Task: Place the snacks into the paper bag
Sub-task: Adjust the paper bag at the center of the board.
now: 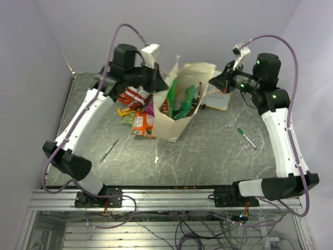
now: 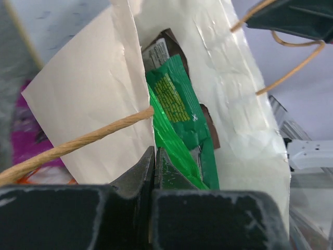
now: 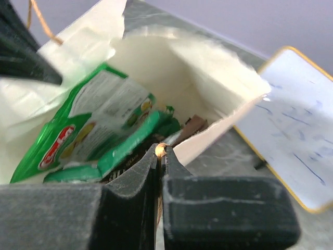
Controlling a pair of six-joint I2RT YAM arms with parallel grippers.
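The tan paper bag (image 1: 174, 125) hangs open above mid-table, held from both sides. My left gripper (image 1: 157, 79) (image 2: 154, 152) is shut on the bag's left wall edge (image 2: 104, 94), just below its cord handle (image 2: 78, 143). My right gripper (image 1: 214, 82) (image 3: 161, 151) is shut on the other cord handle, and a bit of tan cord (image 3: 161, 149) shows between its tips. Green snacks (image 1: 179, 101) (image 2: 174, 99) (image 3: 99, 125) and a brown one (image 3: 190, 126) lie inside the bag. A red packet (image 1: 136, 95), an orange one (image 1: 141, 124) and other snacks (image 1: 126, 114) lie on the table left of the bag.
A framed whiteboard (image 1: 218, 100) (image 3: 296, 140) lies right of the bag. A green-capped pen (image 1: 246, 138) lies nearer on the right and a grey pen (image 1: 109, 150) on the left. A thin white stick (image 1: 156, 157) lies in front of the bag.
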